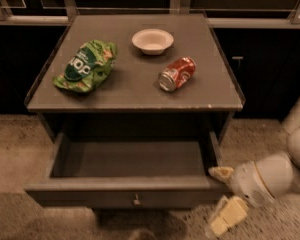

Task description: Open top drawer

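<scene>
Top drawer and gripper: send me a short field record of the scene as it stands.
top drawer: open, front well forward, knob at centre
gripper: low, at the drawer's right front corner, jaws apart
cabinet top: green chip bag on the left, white bowl at rear centre, red can lying on its side to the right

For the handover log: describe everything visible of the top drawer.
The top drawer is dark grey, matte, pulled well out beneath the cabinet top. Flat front, one small round metal knob at centre; nothing shows inside. The gripper, open, sits at its right front corner; contact is unclear.
</scene>
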Available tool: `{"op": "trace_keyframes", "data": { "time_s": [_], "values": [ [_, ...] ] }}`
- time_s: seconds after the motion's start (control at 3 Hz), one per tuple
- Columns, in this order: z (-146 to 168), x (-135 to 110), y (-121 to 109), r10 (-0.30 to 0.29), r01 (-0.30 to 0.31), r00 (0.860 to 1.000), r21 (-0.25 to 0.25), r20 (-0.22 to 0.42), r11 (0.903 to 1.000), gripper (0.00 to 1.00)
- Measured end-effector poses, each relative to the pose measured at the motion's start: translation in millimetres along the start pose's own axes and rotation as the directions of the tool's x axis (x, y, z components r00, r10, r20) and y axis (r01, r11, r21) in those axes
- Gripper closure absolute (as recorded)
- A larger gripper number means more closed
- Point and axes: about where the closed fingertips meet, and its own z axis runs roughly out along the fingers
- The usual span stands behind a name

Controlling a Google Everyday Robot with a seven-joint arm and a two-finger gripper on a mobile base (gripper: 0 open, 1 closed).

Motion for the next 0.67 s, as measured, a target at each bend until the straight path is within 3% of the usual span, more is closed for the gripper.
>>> {"op": "trace_keyframes", "data": {
  "time_s": [0.33,0.67],
  "values": [
    [-1.3,-1.9,0.7,0.0,0.0,1.0,0.0,0.0,1.0,0.0],
    [-45.1,17.1,-14.2,-0.014,0.018,1.0,0.203,-0.017,0.979,0.0]
  ]
}}
